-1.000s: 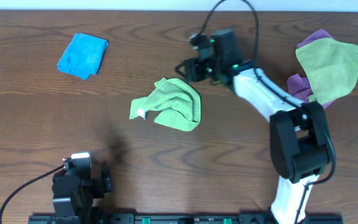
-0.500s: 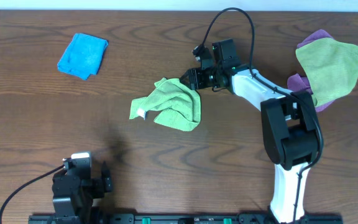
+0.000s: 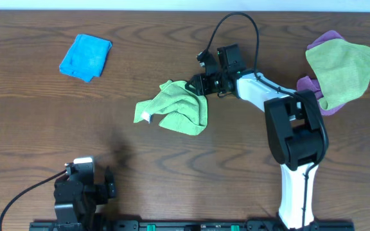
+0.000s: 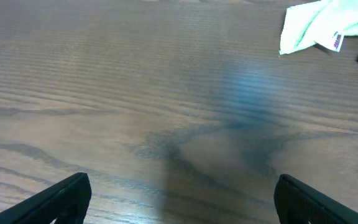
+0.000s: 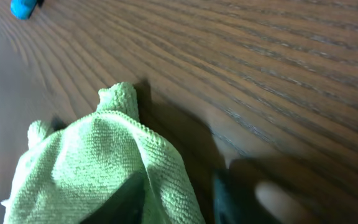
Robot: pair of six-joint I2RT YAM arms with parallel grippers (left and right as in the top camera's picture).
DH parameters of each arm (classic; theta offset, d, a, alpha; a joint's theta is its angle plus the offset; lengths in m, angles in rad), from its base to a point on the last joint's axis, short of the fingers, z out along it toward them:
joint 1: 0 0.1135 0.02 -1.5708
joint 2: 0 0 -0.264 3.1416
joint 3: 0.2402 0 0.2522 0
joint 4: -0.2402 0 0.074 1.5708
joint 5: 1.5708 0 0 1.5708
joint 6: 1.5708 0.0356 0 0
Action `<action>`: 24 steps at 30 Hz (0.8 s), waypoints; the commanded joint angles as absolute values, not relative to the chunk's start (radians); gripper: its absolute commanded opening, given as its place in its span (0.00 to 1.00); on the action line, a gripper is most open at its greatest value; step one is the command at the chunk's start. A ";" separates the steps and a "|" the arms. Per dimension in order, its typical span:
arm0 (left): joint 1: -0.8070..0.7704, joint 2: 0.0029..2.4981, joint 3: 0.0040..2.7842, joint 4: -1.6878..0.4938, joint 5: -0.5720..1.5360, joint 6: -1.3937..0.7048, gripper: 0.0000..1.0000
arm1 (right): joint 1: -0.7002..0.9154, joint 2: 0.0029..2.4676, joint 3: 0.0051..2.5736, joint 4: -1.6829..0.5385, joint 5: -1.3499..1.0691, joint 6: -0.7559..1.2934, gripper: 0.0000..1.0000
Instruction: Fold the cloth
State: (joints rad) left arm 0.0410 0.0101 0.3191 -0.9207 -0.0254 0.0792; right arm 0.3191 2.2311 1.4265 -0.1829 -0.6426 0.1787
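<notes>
The lime-green cloth (image 3: 172, 107) lies crumpled in the middle of the table (image 3: 236, 167), bunched into an uneven lump with folds and a raised edge. A small white tag (image 3: 146, 117) sits at its lower-left corner. The right pincer (image 3: 194, 83) is at the cloth's upper-right corner, touching or just over its edge. In the right wrist view the cloth fills the lower left of the frame. Its looped microfibre pile is plain to see, with a stitched hem running over a rounded hump and a small nub of corner sticking up. Two dark blurred shapes at the bottom edge flank the fabric. I cannot tell whether that pincer is clamped on the cloth or merely straddling it.

The left pincer (image 4: 182, 186) is low in the lower left of the overhead frame, well apart from the cloth. Its black fingers (image 4: 61, 196) are spread wide over bare table. From there the cloth shows only in the upper-right corner.

The table is dark brown wood with long streaked grain. A bright blue cloth (image 3: 85, 56), folded into a neat rectangle, lies at the upper left. At the upper right a duller olive-green cloth (image 3: 342, 70) is draped over a purple cloth (image 3: 307, 85).
</notes>
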 commanded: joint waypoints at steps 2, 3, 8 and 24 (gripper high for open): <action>0.036 0.004 0.313 -0.946 -0.025 0.090 0.95 | 0.336 2.252 1.437 -0.166 -0.690 0.171 0.13; 0.036 0.004 0.313 -0.946 -0.025 0.090 0.95 | 0.335 2.252 1.439 -0.165 -0.689 0.171 0.05; 0.036 0.004 0.313 -0.946 -0.025 0.090 0.95 | 0.302 2.233 1.481 -0.190 -0.688 0.179 0.01; 0.036 0.004 0.313 -0.946 -0.025 0.090 0.95 | 0.176 1.921 1.538 -0.394 -0.427 0.026 0.01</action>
State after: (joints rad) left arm 0.0410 0.0101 0.3191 -0.9207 -0.0254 0.0792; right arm 0.1837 1.9564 1.5215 -0.3714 -0.5308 0.0998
